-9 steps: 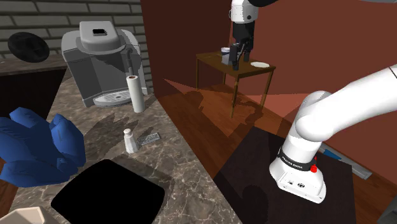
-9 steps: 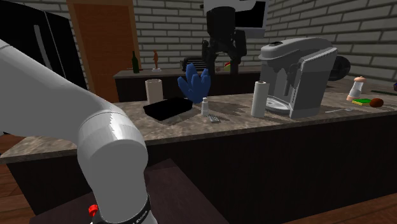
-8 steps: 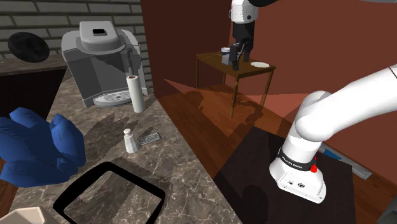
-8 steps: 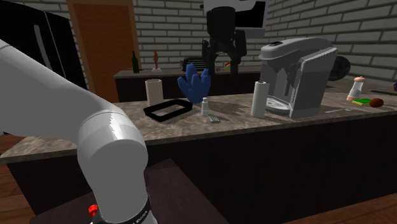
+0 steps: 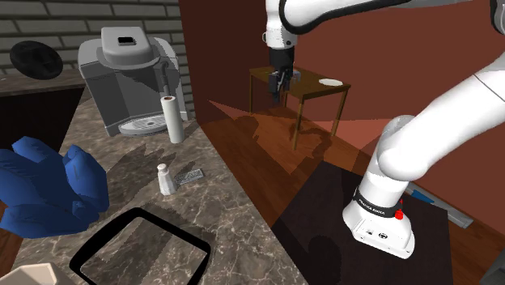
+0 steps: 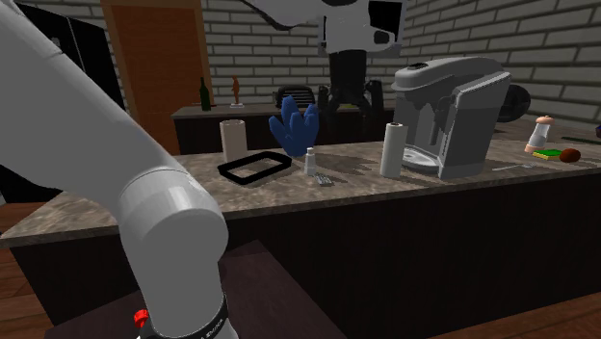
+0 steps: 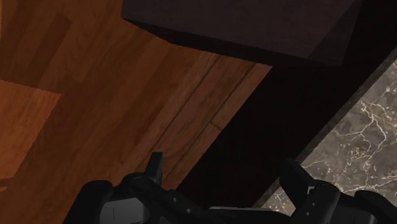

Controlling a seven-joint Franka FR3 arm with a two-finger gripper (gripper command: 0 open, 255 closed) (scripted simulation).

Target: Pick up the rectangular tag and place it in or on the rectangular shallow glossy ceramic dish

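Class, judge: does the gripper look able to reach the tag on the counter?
Likely yes: the tag lies uncovered beside the bottle; nothing stands between it and the raised, open gripper.

Dark veined stone counter, carrying a grey coffee machine with an upright white roll just beside it. Mid-counter, a small white bottle just beside a flat grey tag. Nearer, a black-rimmed rectangular dish and a blue hand-shaped object.

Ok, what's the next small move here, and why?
Probably swing the gripper in over the counter toward the tag: it hangs open, high and past the counter's edge, while the tag lies flat beside the small white bottle.
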